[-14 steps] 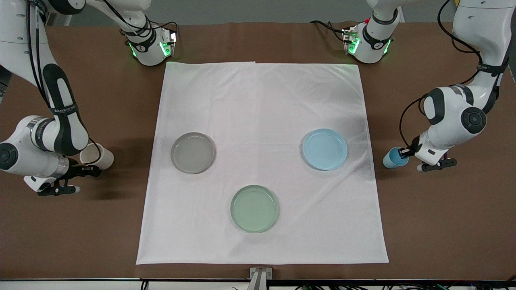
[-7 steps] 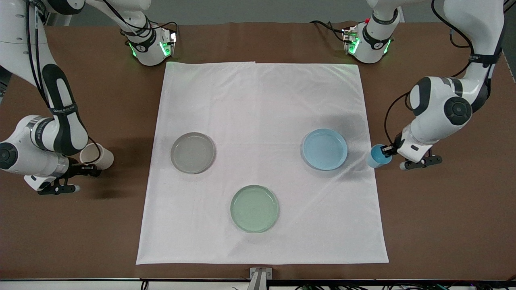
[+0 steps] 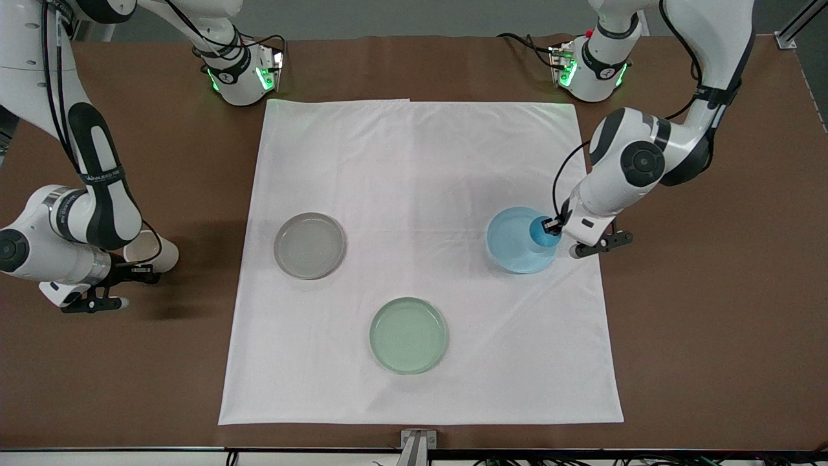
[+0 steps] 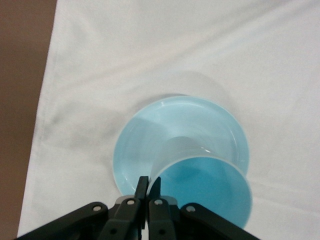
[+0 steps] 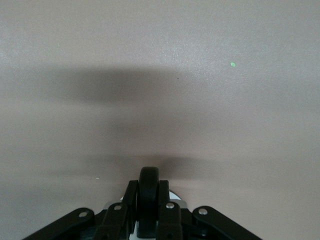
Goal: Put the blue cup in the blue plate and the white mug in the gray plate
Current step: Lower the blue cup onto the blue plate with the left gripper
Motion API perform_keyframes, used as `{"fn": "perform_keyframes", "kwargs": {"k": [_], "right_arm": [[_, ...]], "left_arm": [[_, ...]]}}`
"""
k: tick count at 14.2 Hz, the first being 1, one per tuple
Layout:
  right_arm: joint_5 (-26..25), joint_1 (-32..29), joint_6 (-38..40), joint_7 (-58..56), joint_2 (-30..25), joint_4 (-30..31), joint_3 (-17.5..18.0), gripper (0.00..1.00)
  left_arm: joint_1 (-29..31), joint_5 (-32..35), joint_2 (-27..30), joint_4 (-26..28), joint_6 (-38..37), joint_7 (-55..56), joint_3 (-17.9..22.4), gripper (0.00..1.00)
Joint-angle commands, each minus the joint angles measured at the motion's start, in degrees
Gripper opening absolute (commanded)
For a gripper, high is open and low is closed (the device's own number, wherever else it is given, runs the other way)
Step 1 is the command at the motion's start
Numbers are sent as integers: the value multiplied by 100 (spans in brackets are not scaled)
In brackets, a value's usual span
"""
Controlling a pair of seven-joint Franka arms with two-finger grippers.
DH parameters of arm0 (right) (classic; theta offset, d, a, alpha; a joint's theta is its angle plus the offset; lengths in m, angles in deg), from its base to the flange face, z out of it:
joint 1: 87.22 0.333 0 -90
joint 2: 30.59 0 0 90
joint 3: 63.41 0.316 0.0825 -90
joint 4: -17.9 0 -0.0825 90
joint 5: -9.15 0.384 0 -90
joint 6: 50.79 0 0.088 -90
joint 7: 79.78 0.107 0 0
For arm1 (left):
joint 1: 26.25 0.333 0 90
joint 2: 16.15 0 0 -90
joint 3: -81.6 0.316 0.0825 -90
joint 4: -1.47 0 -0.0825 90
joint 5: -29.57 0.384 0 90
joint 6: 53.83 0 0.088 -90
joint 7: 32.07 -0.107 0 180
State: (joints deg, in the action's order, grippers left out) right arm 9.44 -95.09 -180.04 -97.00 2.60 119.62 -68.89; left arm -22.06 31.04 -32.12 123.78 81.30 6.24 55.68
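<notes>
The left pincer (image 3: 550, 226) was clamped on the blue cup's (image 3: 539, 233) rim, holding it over the blue plate (image 3: 511, 243). The right pincer (image 3: 143, 267) was closing on the white mug, over bare desk (image 3: 711, 336) beside the cloth (image 3: 420, 194), apart from the gray plate (image 3: 309, 245).

gray plate (image 3: 310, 246) unobstructed, cloth (image 3: 414, 162) open

Evenly and brightly lit from overhead in the front view; sharp throughout, no glare on the white cloth (image 3: 420, 259). Soft grey shading on the cloth toward two o'clock of the blue plate (image 3: 517, 249). Broad dim shadow on the brown table (image 3: 711, 323) at three o'clock of the white mug (image 3: 155, 249). Green glow spilling from the arm bases at the cloth's twelve o'clock edge. Left wrist view crisp, faint highlight on the blue cup (image 4: 205, 190) rim. Right wrist view dull, soft-focused, banded with wide blurred shadows.
</notes>
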Motion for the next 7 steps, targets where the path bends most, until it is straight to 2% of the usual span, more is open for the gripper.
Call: {"fn": "perform_keyframes", "kwargs": {"k": [1,3,4,5,7], "right_arm": [[-12,-13,302,-27,-207,-19,81,15],[-12,153,1144,16,-426,-317,73,12],[-12,250,1496,51,-549,-467,73,12],[-12,390,1769,234,-681,-529,73,11],[-12,759,2070,813,-927,-512,73,11]], "left_arm": [[30,81,-353,-40,284,72,0,0],[29,81,-529,-58,338,72,0,2],[29,81,-600,-66,338,80,0,11],[29,81,-609,-84,338,72,0,29],[64,81,-592,-206,268,89,0,91]]}}
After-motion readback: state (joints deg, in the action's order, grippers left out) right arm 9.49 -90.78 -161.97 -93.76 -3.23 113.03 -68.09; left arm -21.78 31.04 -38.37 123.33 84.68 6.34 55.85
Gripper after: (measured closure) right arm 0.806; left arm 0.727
